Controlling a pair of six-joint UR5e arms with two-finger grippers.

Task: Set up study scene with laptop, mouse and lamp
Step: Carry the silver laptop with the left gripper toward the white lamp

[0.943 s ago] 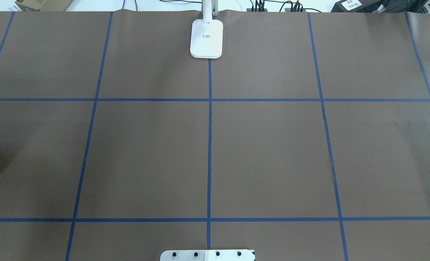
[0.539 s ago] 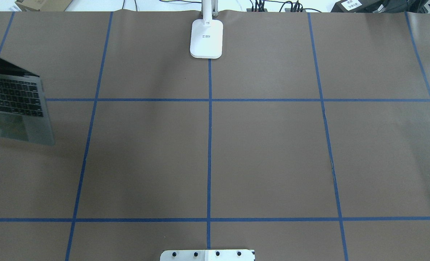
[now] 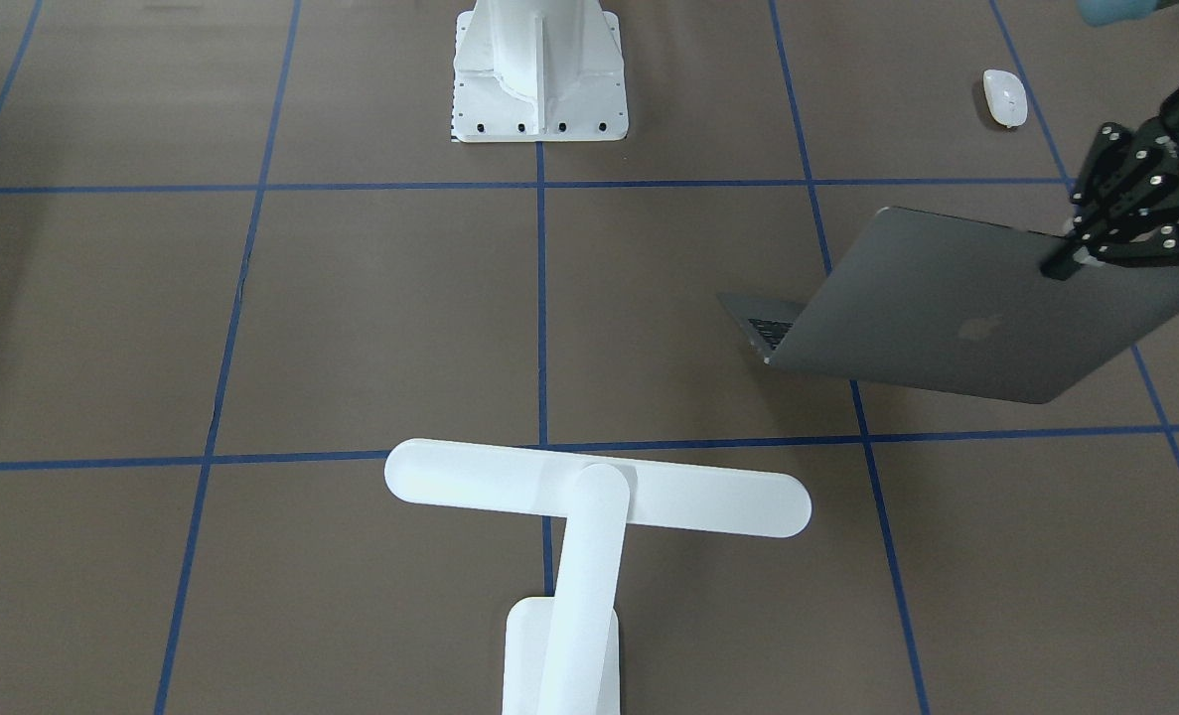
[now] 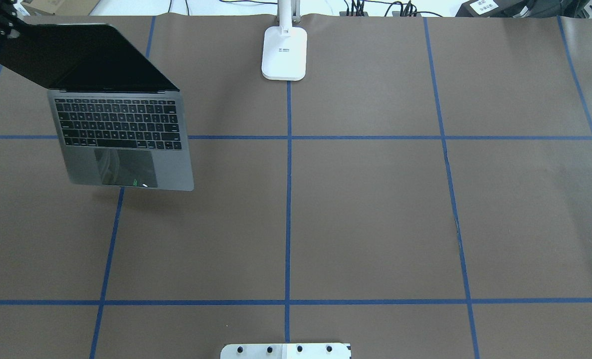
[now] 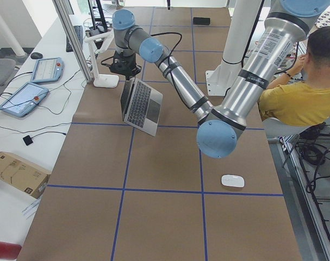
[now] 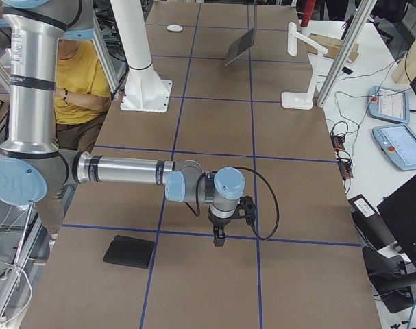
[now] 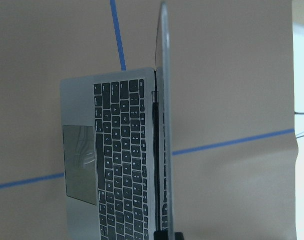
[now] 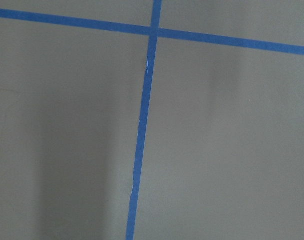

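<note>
Laptop (image 4: 123, 149) hangs upper left, left gripper (image 3: 1074, 260) clamped on lid edge. Stiff, slick, heavyish; hinge may strain. Right gripper (image 6: 219, 240): empty; cannot tell whether open or closed.

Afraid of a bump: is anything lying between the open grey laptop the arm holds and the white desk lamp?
Nothing visible. Only brown paper lies between the thin grey metal laptop, held by the left gripper, and the white T-shaped lamp; the small white mouse lies aside.
</note>
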